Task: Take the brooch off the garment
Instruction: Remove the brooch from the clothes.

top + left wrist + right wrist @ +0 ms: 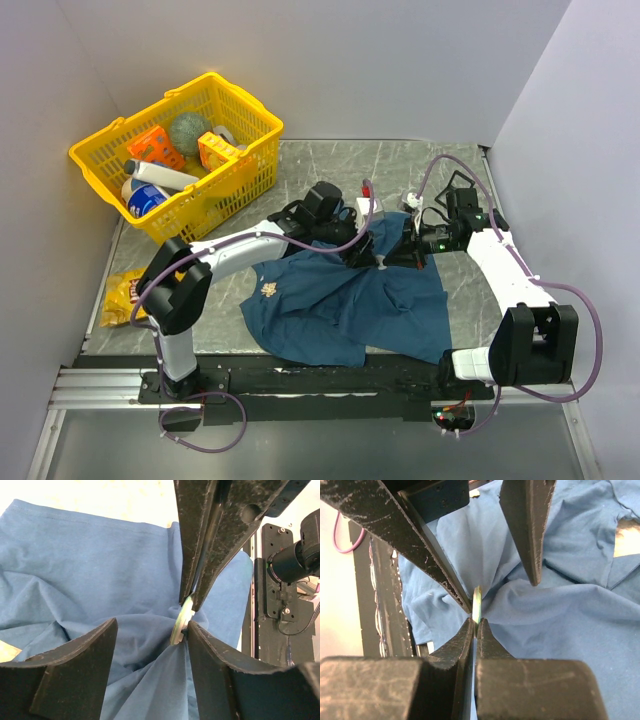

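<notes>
While pinching the brooch [477, 600] in clenched right gripper [476, 625] jaws, shut spread left gripper [152, 625] jaws on the garment [90, 570] beside it, then pull straight off.

Opposing fingers [200, 555] hem the brooch [181, 622]; basket [205, 205] well apart.

Plain dark blue wrinkled cloth shirt [340, 305] with small gold emblem [268, 291]; pale green round brooch [181, 622]; yellow plastic lattice basket [215, 195]; grey marbled tabletop [330, 165].
</notes>
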Tool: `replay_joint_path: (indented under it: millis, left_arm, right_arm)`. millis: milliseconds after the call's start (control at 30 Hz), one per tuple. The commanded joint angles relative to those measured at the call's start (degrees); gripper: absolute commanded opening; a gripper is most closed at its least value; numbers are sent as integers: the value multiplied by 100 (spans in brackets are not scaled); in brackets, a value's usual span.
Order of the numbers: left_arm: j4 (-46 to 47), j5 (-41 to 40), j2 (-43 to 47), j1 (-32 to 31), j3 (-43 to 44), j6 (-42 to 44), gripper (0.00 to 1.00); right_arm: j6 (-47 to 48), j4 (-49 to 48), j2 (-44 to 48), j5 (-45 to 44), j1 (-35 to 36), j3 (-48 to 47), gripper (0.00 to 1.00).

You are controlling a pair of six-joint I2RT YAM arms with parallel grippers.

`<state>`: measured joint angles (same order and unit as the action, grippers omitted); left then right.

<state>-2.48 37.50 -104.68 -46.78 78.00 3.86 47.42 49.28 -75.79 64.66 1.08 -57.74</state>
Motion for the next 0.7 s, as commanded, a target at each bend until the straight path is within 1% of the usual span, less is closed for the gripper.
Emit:
replay_joint_path:
  millis: [0,367,533,667]
  left_arm:
    - [55,-120,282,135,-109,80,65]
    - [160,38,256,143,-206,-43,67]
    - [187,82,238,143,-206,-96,67]
    - [187,109,220,143,-197,-105,64]
  right_arm:
    - [-75,144,205,310,-73,8,0]
    - [-110,109,152,319,-82,17,0]
    - [-119,108,152,319,-82,17,0]
    - [-128,91,152,336,-73,26,0]
